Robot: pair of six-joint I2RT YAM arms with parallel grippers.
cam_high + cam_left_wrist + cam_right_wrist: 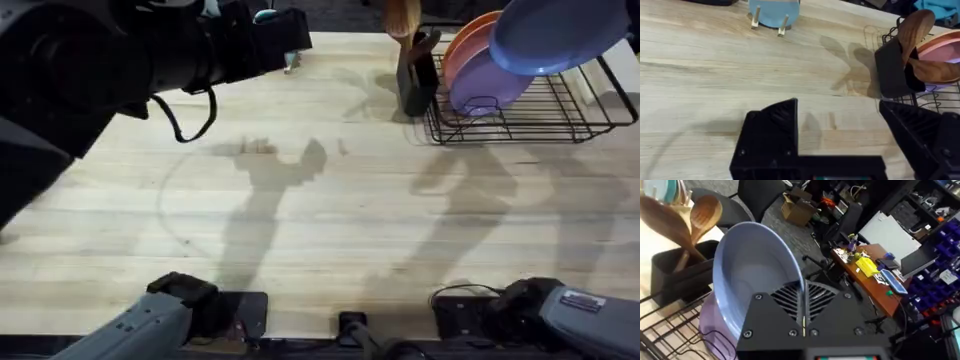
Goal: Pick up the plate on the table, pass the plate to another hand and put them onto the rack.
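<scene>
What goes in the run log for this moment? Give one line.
stage: racking | right gripper: shut on plate, above rack | left gripper: open, empty, over table

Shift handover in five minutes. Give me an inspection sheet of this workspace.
Surface: wooden table, bare in the middle, arm shadows across it.
Job's things: blue plate gripped at its rim, held above the black wire rack.
Clutter: lilac plate and orange plate in the rack; black holder with wooden spoons; small plate stand.
Grippers: right gripper jaws shut on the plate; left gripper jaws open, holding nothing.
Cables: black cable looping off the left arm.
Surroundings: cluttered desk beyond the table.
</scene>
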